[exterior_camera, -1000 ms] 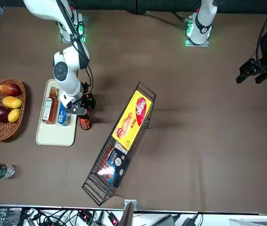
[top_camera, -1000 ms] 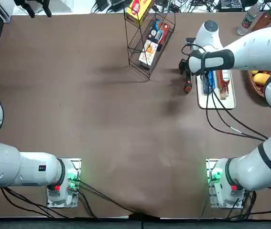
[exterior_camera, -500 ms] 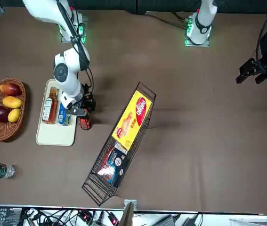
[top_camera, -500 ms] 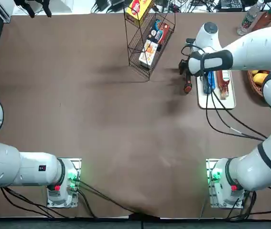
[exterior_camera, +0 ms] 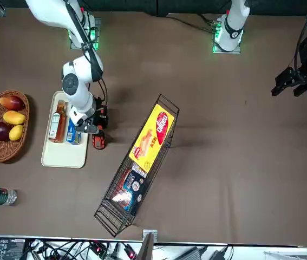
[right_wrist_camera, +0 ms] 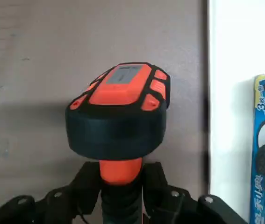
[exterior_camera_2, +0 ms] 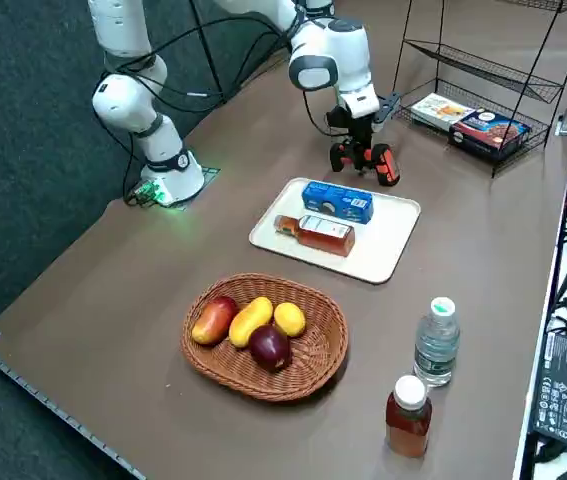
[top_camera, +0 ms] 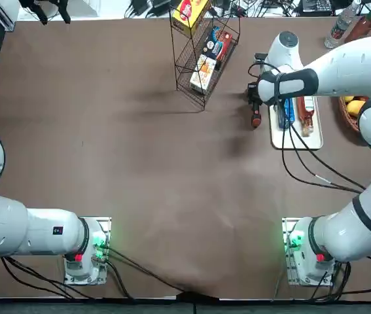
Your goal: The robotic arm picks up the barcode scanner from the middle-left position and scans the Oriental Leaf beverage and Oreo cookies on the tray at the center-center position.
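Right gripper [right_wrist_camera: 123, 186] closing on barcode scanner's handle, scanner head sticking out past the fingertips, both just beside the tray [exterior_camera_2: 388, 235], on the side nearer the blue Oreo pack [exterior_camera_2: 338, 201] than the Oriental Leaf bottle [exterior_camera_2: 325, 234].

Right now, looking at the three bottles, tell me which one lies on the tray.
The reddish-brown bottle with the white label band; the clear bottle and orange-red bottle stand off the tray.

A robotics lab (cluttered bench behind), with robot arms [top_camera: 342, 72] table-mounted.
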